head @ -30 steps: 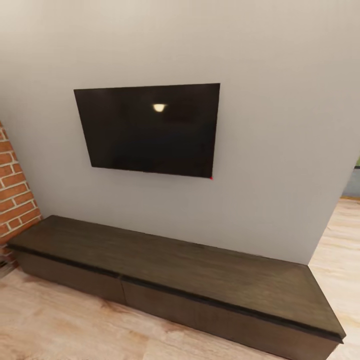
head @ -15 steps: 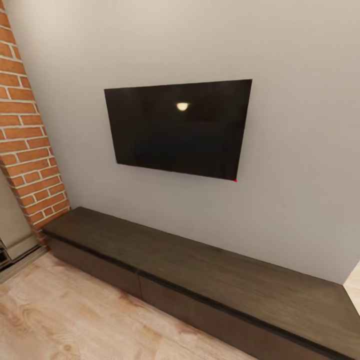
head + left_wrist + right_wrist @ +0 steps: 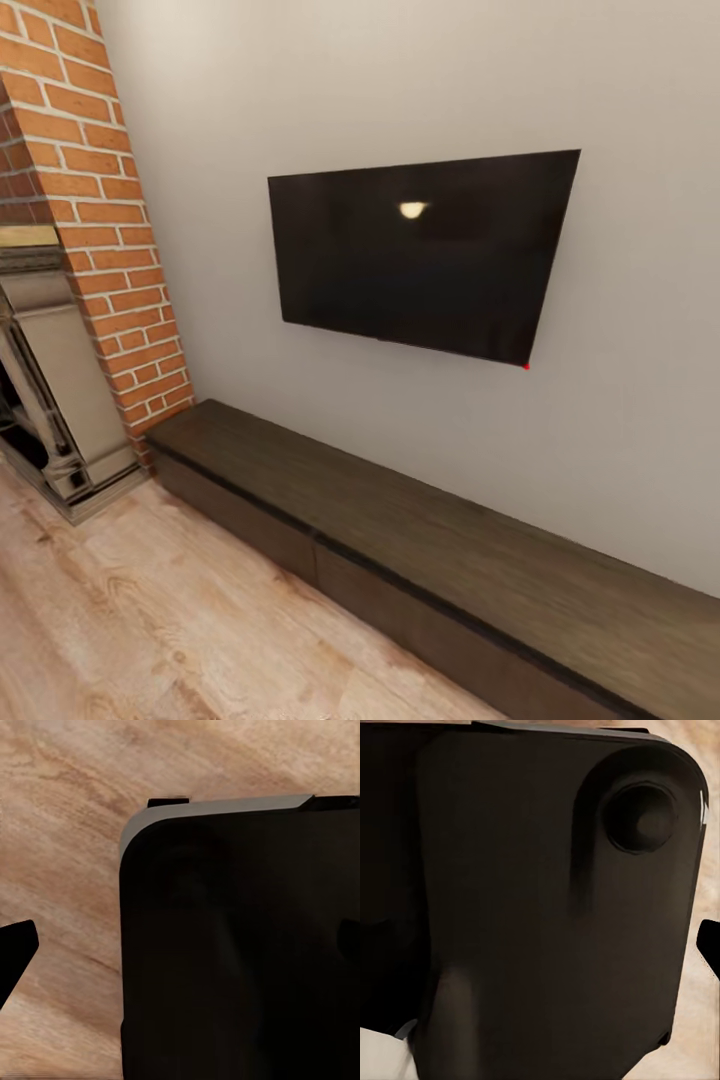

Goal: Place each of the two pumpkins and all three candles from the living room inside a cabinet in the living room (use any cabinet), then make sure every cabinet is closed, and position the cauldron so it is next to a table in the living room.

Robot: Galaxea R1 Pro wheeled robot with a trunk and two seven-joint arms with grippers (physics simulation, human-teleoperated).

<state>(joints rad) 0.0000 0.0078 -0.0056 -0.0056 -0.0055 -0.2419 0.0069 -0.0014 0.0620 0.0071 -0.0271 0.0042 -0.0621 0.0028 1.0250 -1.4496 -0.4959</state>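
The long, low dark-brown cabinet [image 3: 430, 545] runs along the grey wall under a wall-mounted black TV [image 3: 425, 250]. Its drawer fronts [image 3: 250, 515] sit flush and shut, and its top is bare. The pumpkins, candles, cauldron and table are out of view. In the left wrist view a dark fingertip [image 3: 16, 949] sits far out at the frame's edge over wood floor, beside the robot's black body [image 3: 240, 945]. In the right wrist view a dark fingertip [image 3: 709, 941] likewise sits far out at the edge beside the black body [image 3: 540, 900]. Nothing is held.
A red brick column [image 3: 100, 200] with a metal fireplace surround [image 3: 60, 390] stands at the left end of the cabinet. Light wood floor [image 3: 150, 620] lies in front of the cabinet.
The head camera has swung left, so the TV and cabinet slid right in the picture. The brick column and fireplace came into view. Nothing in the room itself moved.
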